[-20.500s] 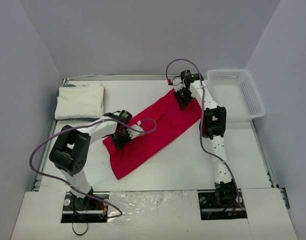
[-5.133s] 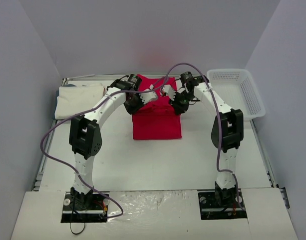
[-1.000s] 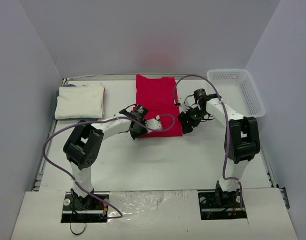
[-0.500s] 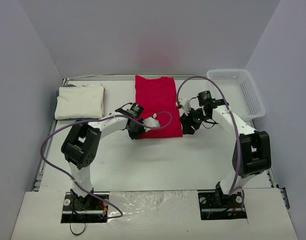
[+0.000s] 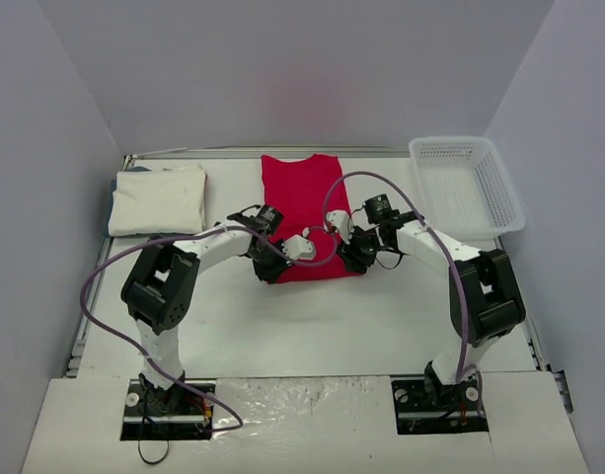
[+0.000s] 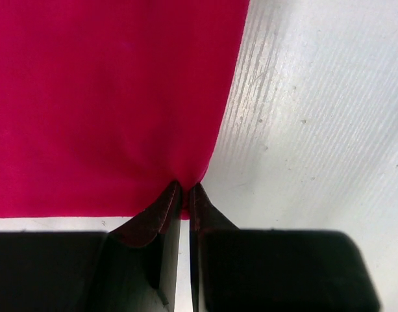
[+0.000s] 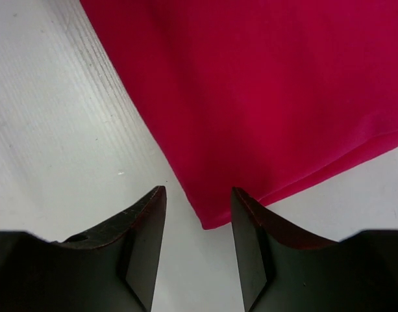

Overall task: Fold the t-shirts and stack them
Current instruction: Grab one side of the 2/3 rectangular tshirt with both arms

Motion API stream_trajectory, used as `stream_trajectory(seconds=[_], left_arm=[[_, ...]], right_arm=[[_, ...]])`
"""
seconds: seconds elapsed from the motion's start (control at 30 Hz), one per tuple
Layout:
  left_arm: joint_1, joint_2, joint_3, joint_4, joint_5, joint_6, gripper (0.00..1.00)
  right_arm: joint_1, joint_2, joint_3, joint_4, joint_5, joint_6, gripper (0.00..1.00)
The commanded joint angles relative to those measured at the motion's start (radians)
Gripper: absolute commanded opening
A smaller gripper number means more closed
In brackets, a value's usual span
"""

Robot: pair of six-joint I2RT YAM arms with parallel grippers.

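Top view: both arms are reaching over the table, with the left gripper and right gripper sitting at the near corners of the red t-shirt; the white t-shirt is lying folded well left of the left gripper. Left wrist: fingers are clamping a red corner. Right wrist: fingers are standing apart, a red corner lying between their tips.

Shirts: three, a red shirt, a white shirt and a dark blue-grey shirt under the white one
Basket: one
Arms: two, left arm, right arm
Desk: one

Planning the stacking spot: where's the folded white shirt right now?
In the top view, the white shirt lies at the far-left corner, left of the red shirt.
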Motion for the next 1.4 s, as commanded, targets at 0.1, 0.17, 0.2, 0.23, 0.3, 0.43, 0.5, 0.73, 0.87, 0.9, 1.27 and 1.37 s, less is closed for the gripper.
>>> stream_trajectory(seconds=[0.1, 0.17, 0.2, 0.23, 0.3, 0.43, 0.5, 0.73, 0.87, 0.9, 1.27, 1.37], left_arm=[[0.009, 0.009, 0.017, -0.082, 0.061, 0.007, 0.02], [0.015, 0.009, 0.017, -0.080, 0.067, 0.005, 0.02], [0.019, 0.009, 0.014, -0.077, 0.076, 0.002, 0.02], [0.027, 0.009, 0.009, -0.073, 0.078, 0.001, 0.02], [0.035, 0.011, 0.000, -0.068, 0.081, 0.001, 0.02], [0.049, 0.019, -0.006, -0.067, 0.087, 0.001, 0.02], [0.055, 0.019, -0.012, -0.062, 0.087, 0.005, 0.02], [0.064, 0.028, -0.022, -0.051, 0.090, 0.013, 0.02], [0.076, 0.014, -0.031, -0.045, 0.141, 0.005, 0.03], [0.079, 0.009, -0.034, -0.044, 0.145, 0.007, 0.02], [0.098, 0.014, 0.018, -0.126, 0.207, 0.030, 0.02], [0.110, 0.032, 0.046, -0.149, 0.223, 0.036, 0.02]], right_arm=[[0.021, 0.062, 0.041, -0.011, 0.067, -0.023, 0.40], [0.021, 0.078, 0.043, -0.021, 0.073, -0.021, 0.40], [0.019, 0.085, 0.037, -0.023, 0.065, -0.024, 0.40], [0.021, 0.088, 0.023, -0.024, 0.065, -0.026, 0.39], [0.021, 0.102, 0.014, -0.029, 0.073, -0.024, 0.39], [0.000, 0.101, 0.006, -0.044, 0.087, -0.017, 0.39], [-0.013, 0.079, 0.003, -0.044, 0.076, -0.009, 0.40], [-0.036, -0.011, 0.009, -0.055, 0.076, 0.048, 0.43], [-0.054, -0.086, -0.018, -0.052, 0.011, 0.046, 0.45], [-0.054, -0.096, -0.037, -0.049, 0.011, 0.042, 0.46], [-0.027, -0.139, -0.093, -0.073, -0.002, 0.028, 0.45], [-0.011, -0.120, -0.098, -0.087, -0.001, 0.014, 0.43]])
